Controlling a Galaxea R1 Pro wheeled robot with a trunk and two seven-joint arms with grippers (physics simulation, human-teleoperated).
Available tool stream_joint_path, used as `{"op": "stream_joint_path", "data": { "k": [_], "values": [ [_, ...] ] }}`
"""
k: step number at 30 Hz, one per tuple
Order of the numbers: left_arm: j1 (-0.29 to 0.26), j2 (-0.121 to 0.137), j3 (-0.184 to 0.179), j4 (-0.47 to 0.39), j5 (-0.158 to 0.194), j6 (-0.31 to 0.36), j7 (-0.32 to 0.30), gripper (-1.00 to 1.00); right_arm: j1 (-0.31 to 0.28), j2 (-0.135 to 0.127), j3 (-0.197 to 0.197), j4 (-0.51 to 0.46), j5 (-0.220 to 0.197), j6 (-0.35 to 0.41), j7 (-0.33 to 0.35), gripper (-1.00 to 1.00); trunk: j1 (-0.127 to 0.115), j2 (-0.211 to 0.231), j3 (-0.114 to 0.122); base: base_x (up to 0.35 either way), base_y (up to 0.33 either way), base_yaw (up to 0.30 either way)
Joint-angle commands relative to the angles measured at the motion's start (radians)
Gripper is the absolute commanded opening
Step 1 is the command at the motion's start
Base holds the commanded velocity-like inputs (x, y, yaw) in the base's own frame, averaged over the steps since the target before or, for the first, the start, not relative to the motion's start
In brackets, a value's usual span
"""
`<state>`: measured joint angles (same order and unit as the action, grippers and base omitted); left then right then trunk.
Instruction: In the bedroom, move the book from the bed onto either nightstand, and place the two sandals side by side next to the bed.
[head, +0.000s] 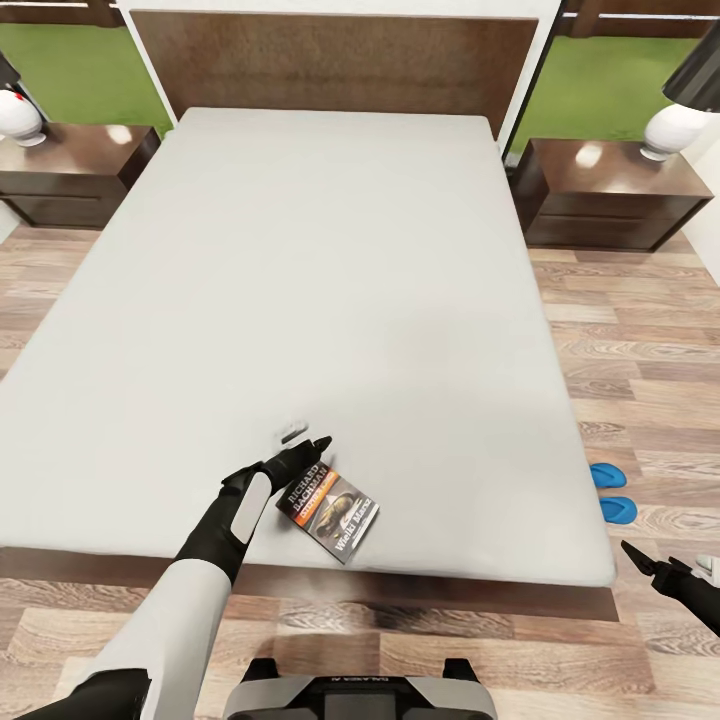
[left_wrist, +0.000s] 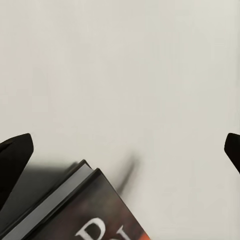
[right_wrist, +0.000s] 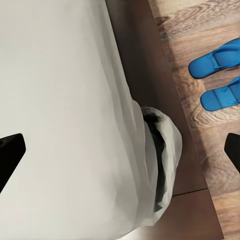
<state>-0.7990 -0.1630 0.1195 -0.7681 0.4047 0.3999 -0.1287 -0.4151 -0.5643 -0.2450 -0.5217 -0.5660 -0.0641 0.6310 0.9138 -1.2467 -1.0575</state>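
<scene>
- The book (head: 329, 510) lies flat on the bed (head: 330, 300), near the foot edge and a little left of the middle, its dark cover up with white lettering and an orange band showing.
- Right at the book's upper left corner sits the left gripper (head: 300, 455), its dark fingertips touching or just above the cover's edge; which of the two cannot be told.
- From the left wrist view the book's corner (left_wrist: 85, 210) pokes in between the left gripper's fingertips (left_wrist: 15, 150), and they stand wide apart with pale mattress (left_wrist: 130, 75) between them — nothing clasped.
- Off the bed's right side, the two sandals (head: 610, 492) rest on the wood floor (head: 640, 350), side by side and just beside the frame, bright blue.
- The right gripper (head: 655, 570) hangs low at the right, past the foot corner of the bed; in the right wrist view its fingertips (right_wrist: 10, 155) are spread wide, over the mattress corner with the sandals (right_wrist: 220, 75) beyond.
- A nightstand (head: 610, 195) flanks the headboard (head: 335, 60) on the right and another (head: 70, 170) on the left, each carrying a white lamp base (head: 672, 130).
</scene>
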Motion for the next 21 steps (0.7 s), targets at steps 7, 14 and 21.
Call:
{"op": "stream_joint_path", "data": {
  "k": [7,14,21],
  "values": [
    [0.000,-0.001,0.005,0.000,-0.001,0.008,-0.002,1.00,-0.001,0.000,0.000,0.002,-0.006,0.000,0.006,1.00,-0.008,0.014,0.006,0.000,0.000,0.000],
    [0.000,-0.001,0.006,0.000,-0.001,0.008,-0.002,1.00,-0.001,0.000,0.000,0.002,-0.006,0.000,0.006,1.00,-0.011,0.021,0.009,0.000,0.000,0.000],
    [0.000,-0.002,0.005,0.000,-0.001,0.008,-0.002,1.00,-0.001,0.000,0.000,0.002,-0.006,0.000,0.006,1.00,-0.011,0.021,0.009,0.000,0.000,0.000]
  ]
}}
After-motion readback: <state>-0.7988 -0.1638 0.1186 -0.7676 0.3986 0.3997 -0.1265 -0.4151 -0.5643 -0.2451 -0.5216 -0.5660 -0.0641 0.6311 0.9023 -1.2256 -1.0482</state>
